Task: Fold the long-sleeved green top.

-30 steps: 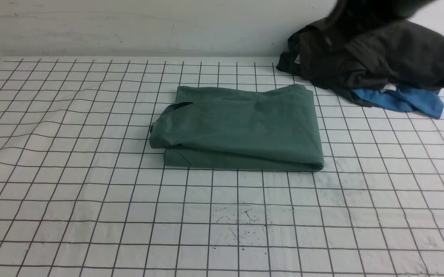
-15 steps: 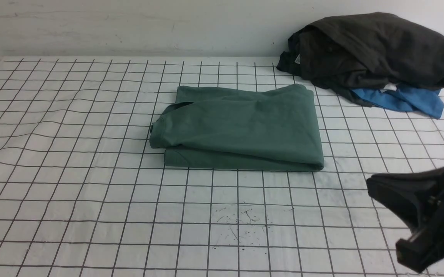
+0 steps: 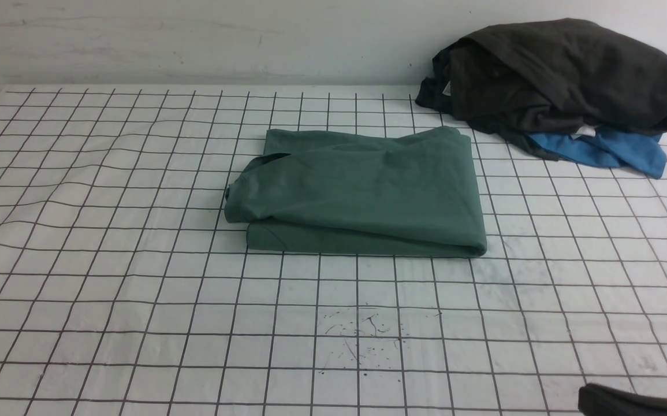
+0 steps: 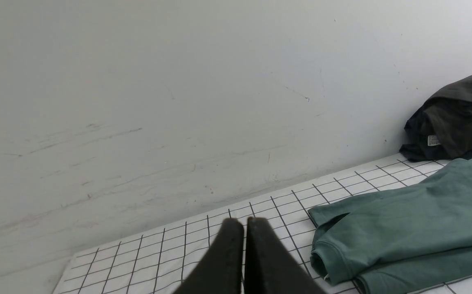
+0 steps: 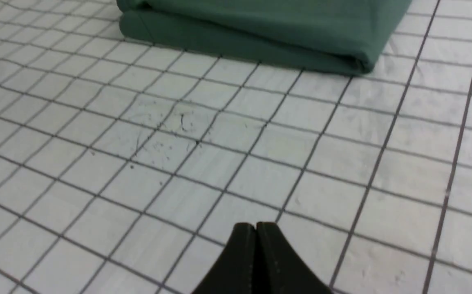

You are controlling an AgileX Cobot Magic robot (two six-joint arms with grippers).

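Observation:
The green long-sleeved top lies folded into a thick rectangle in the middle of the gridded table, a ribbed cuff showing at its left end. It also shows in the left wrist view and in the right wrist view. My left gripper is shut and empty, in front of the top and to its left; it does not show in the front view. My right gripper is shut and empty over bare cloth, well in front of the top; only a dark tip of it shows at the front view's lower right edge.
A dark charcoal garment is heaped at the back right corner, over a bright blue garment. A white cloth with a black grid covers the table, wrinkled on the left. A grey wall runs behind.
My right arm swung down from over the dark heap at the top right, passed the right side, and has withdrawn to the lower right edge. The green top has not moved.

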